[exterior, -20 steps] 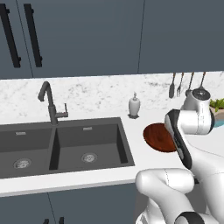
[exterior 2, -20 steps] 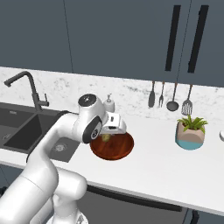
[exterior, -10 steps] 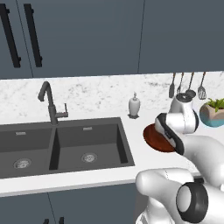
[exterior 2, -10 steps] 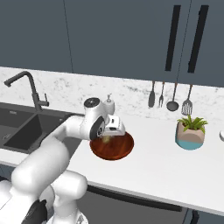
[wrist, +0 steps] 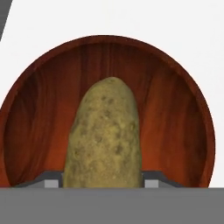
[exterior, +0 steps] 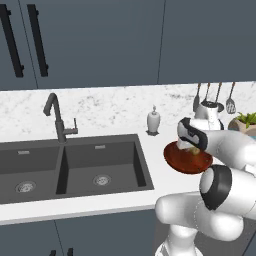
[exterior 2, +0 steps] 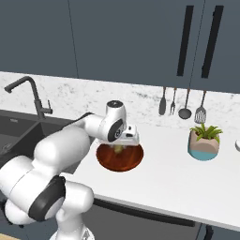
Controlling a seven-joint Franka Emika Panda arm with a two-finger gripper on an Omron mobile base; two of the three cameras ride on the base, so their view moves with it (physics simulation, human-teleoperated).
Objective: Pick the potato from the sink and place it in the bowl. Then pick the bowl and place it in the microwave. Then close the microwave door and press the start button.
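My gripper point(exterior 2: 120, 145) hangs just above the reddish-brown bowl point(exterior 2: 123, 160) on the white counter right of the sink point(exterior: 100, 160). It is shut on the potato point(wrist: 105, 135), a yellowish-brown lump held between the fingertips over the bowl's middle point(wrist: 175, 109). In the left base view the gripper point(exterior: 193, 147) and the potato point(exterior: 191, 150) sit above the bowl point(exterior: 182, 164), partly hidden by my arm. The microwave and its door are out of view.
A dark curved faucet point(exterior: 55, 117) stands behind the double sink. A white soap dispenser point(exterior: 153, 121) stands at the wall near the bowl. Utensils point(exterior 2: 183, 103) hang on the wall, and a potted plant point(exterior 2: 204, 140) stands to the right.
The hand with the potato has shifted slightly over the bowl while the arm's elbow swung higher. The grip on the potato is unchanged.
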